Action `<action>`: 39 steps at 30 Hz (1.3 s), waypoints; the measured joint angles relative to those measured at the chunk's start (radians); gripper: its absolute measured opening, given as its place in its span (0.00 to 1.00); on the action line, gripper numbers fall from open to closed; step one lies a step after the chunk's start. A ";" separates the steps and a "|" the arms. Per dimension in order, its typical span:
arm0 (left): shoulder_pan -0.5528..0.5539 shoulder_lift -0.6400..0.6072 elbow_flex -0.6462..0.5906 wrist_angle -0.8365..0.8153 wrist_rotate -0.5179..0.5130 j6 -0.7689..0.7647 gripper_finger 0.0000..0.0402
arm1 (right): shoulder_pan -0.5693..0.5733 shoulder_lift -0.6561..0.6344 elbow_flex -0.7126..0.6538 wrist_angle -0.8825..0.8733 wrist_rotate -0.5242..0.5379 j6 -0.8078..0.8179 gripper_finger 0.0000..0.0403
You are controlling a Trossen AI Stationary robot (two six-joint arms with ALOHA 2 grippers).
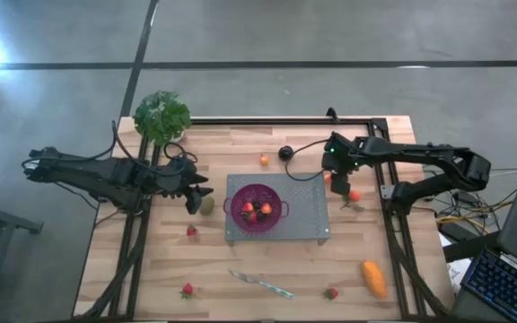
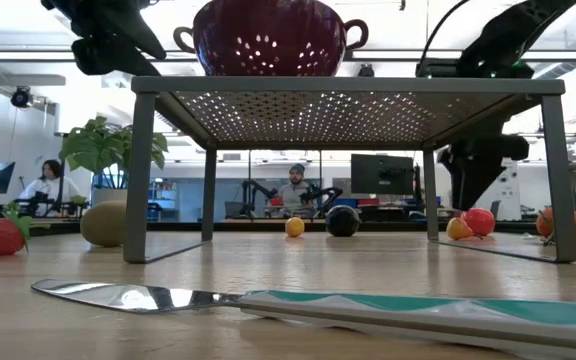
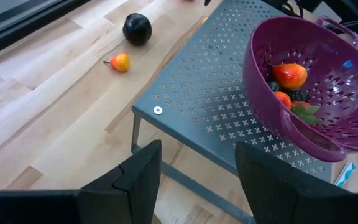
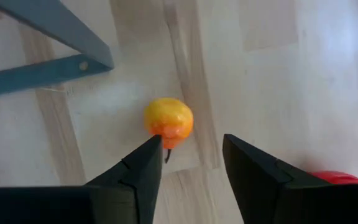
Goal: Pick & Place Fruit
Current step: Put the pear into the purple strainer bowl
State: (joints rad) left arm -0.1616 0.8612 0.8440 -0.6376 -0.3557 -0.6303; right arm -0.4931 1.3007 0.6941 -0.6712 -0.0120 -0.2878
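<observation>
Nearest the bottom edge of the high view lies a slim silver knife with a teal handle (image 1: 263, 284) on the pale wooden table (image 1: 151, 269); around it sit two small red strawberries (image 1: 187, 290), one at lower left and one (image 1: 331, 292) lower centre-right, and a larger oblong orange fruit (image 1: 374, 278) at lower right; a third strawberry (image 1: 191, 231) lies a little higher on the left. At mid-frame a grey perforated metal stand (image 1: 308, 215) carries a purple plastic colander (image 1: 258, 205) with red fruit inside. Left of the stand, the left gripper (image 1: 198, 195) hangs with its fingers parted and empty, just beside an olive-green kiwi (image 1: 206, 205). Right of the stand, the right gripper (image 4: 191, 155) hovers, fingers apart and holding nothing, over a small yellow-orange fruit (image 4: 168, 119); a pink-red ball (image 1: 354, 195) lies just beside. Farther up: a tiny orange piece (image 1: 264, 161), a dark plum (image 1: 285, 152), and a leafy green plant (image 1: 162, 116) at upper left.
</observation>
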 joint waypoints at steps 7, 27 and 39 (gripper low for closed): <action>0.000 0.000 0.000 0.000 0.000 0.009 0.52 | 0.003 0.070 0.012 0.005 -0.023 0.004 0.48; 0.000 0.001 0.000 0.000 0.000 0.021 0.52 | 0.002 0.167 0.019 0.064 -0.086 0.017 0.48; 0.000 0.001 0.000 0.000 0.000 0.027 0.52 | 0.004 0.182 0.022 0.053 -0.044 0.022 0.48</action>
State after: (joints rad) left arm -0.1616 0.8619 0.8444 -0.6376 -0.3559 -0.6037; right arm -0.4889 1.4829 0.7159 -0.6181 -0.0563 -0.2657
